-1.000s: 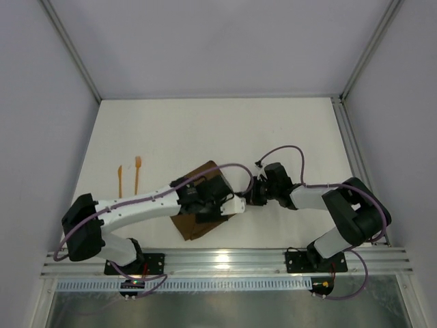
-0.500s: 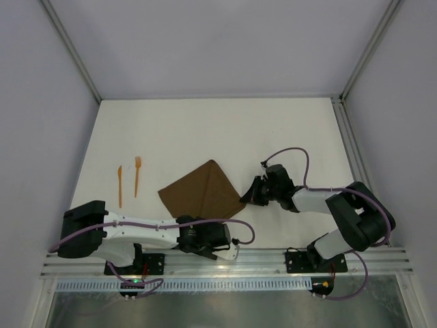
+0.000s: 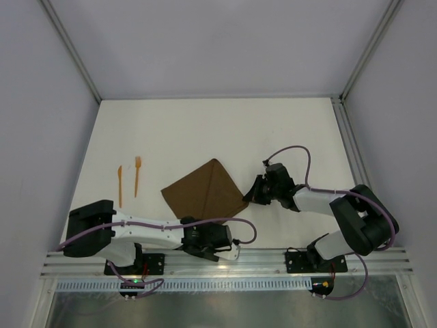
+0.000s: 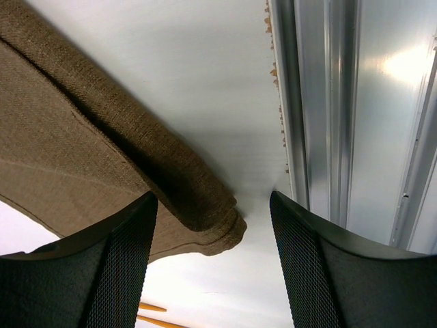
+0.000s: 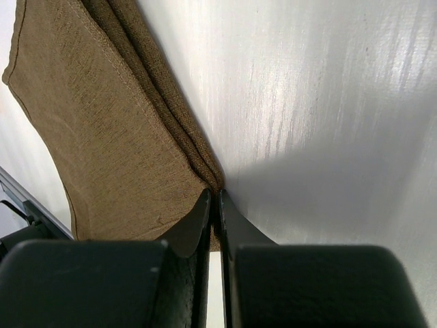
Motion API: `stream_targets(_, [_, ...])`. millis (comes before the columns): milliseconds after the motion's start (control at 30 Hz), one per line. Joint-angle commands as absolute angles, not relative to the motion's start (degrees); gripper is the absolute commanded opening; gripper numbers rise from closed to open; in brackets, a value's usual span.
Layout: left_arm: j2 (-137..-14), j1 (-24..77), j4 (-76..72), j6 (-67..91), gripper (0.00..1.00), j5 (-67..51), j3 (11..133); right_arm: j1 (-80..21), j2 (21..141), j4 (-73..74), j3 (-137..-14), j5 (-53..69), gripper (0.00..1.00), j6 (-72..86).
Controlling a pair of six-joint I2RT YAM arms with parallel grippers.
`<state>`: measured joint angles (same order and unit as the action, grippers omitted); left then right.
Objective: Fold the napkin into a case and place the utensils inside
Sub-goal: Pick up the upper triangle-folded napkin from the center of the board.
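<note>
The dark brown napkin (image 3: 205, 191) lies folded into a four-sided shape in the middle of the table. My right gripper (image 3: 250, 197) is shut on its right corner; in the right wrist view the layered edge (image 5: 171, 116) runs straight into the closed jaws (image 5: 217, 193). My left gripper (image 3: 231, 249) is open, low by the front rail and apart from the cloth. In its wrist view a rounded napkin corner (image 4: 205, 219) lies between the fingertips (image 4: 213, 198), touching neither. The utensils, an orange fork (image 3: 137, 175) and a second piece (image 3: 119, 185), lie left of the napkin.
The metal rail (image 3: 273, 260) runs along the near edge, close beside the left gripper (image 4: 355, 102). White walls and frame posts enclose the table on three sides. Purple cables loop over both arms.
The left arm has let go of the napkin and drawn back from over it to the near rail, its jaws now closing. The napkin now lies mostly uncovered. The right gripper keeps its hold.
</note>
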<state>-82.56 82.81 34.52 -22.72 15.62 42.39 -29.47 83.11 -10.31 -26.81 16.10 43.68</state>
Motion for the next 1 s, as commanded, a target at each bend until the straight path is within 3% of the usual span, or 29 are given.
stream_targets(0, [-83.3, 82.9, 31.6, -21.5, 0.69, 14.0, 41.5, -29.5, 82.4, -7.7, -27.9, 12.7, 0.03, 42.4])
stream_targets(133, [-86.0, 83.0, 28.8, -21.5, 0.59, 19.1, 39.5, -29.4, 82.1, -7.8, -27.8, 12.7, 0.03, 42.5])
stream_targets(167, [-86.4, 82.9, 27.3, -21.7, 0.46, 22.2, 38.6, -29.4, 82.0, -7.6, -27.8, 12.7, 0.03, 42.5])
stream_targets(233, [-86.7, 82.8, 25.8, -22.2, 0.33, 25.5, 37.5, -29.4, 81.7, -7.3, -28.1, 12.7, 0.03, 42.2])
stream_targets(267, [-86.6, 82.7, 24.9, -22.6, 0.20, 27.3, 37.0, -29.4, 81.7, -7.0, -28.2, 12.8, 0.03, 41.8])
stream_targets(367, [-85.7, 81.7, 22.2, -23.3, 0.00, 30.7, 35.4, -29.4, 81.7, -7.0, -28.8, 14.6, 0.03, 40.6])
stream_targets(500, [-81.2, 78.9, 19.4, -25.9, 0.00, 31.9, 34.8, -29.4, 81.5, -7.5, -30.0, 19.6, 0.15, 36.4])
stream_targets(533, [-77.9, 76.4, 19.4, -26.6, 0.00, 31.1, 35.0, -29.4, 80.0, -7.4, -30.4, 20.5, 0.34, 35.6])
stream_targets(567, [-76.0, 74.7, 19.6, -27.1, 0.00, 28.9, 35.7, -29.5, 78.8, -6.9, -30.5, 20.6, 0.43, 34.6])
stream_targets(667, [-67.9, 67.2, 24.7, -29.2, 0.00, 17.9, 38.3, -29.3, 71.8, -5.5, -31.0, 18.7, 0.60, 29.9])
stream_targets(833, [-63.3, 62.0, 28.5, -31.1, 0.00, 10.3, 40.3, -29.1, 58.0, -8.3, -28.8, 17.1, 0.66, 21.4])
stream_targets(967, [-63.0, 60.6, 28.0, -31.9, 0.00, 8.6, 39.6, -30.8, 46.7, -19.0, -20.8, 21.1, 0.74, 3.7])
